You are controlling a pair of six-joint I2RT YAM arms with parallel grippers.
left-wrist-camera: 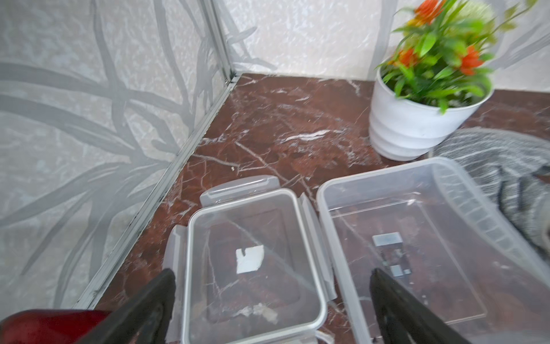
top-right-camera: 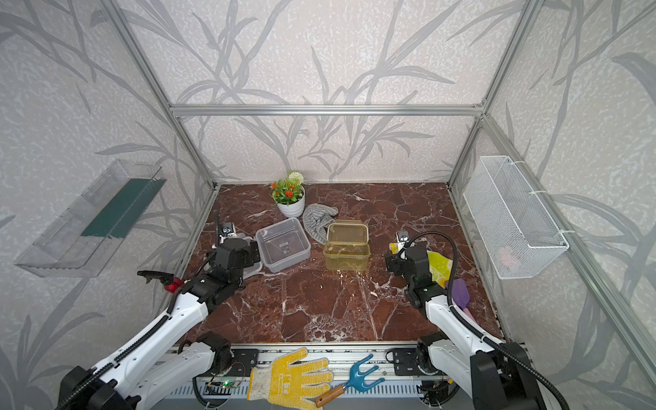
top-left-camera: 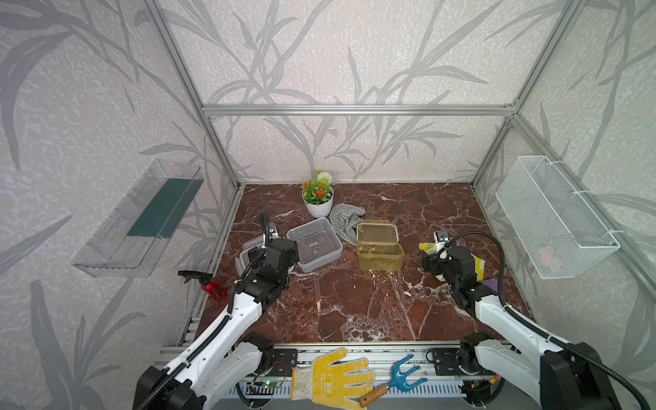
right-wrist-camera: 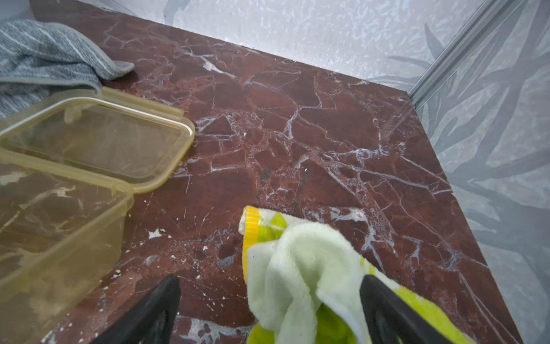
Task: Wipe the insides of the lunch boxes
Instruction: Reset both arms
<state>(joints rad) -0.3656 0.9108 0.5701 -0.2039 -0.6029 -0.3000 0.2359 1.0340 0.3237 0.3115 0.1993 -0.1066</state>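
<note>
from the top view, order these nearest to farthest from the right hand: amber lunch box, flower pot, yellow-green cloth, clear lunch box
From the right hand:
1. yellow-green cloth, right under and beside it
2. amber lunch box, just inward, mid-table
3. clear lunch box, farther across, toward the left arm
4. flower pot, back by the rear wall

Bright, even light; top views bend at edges; wrist views blurred.

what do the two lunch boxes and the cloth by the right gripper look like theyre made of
Clear greyish lunch box: likely thin plastic, glossy; the marble shows through. Amber lunch box: translucent plastic, cloudy and smeared. Green-yellow cloth: soft fleecy fabric, probably microfibre, with a fuzzy nap.
</note>
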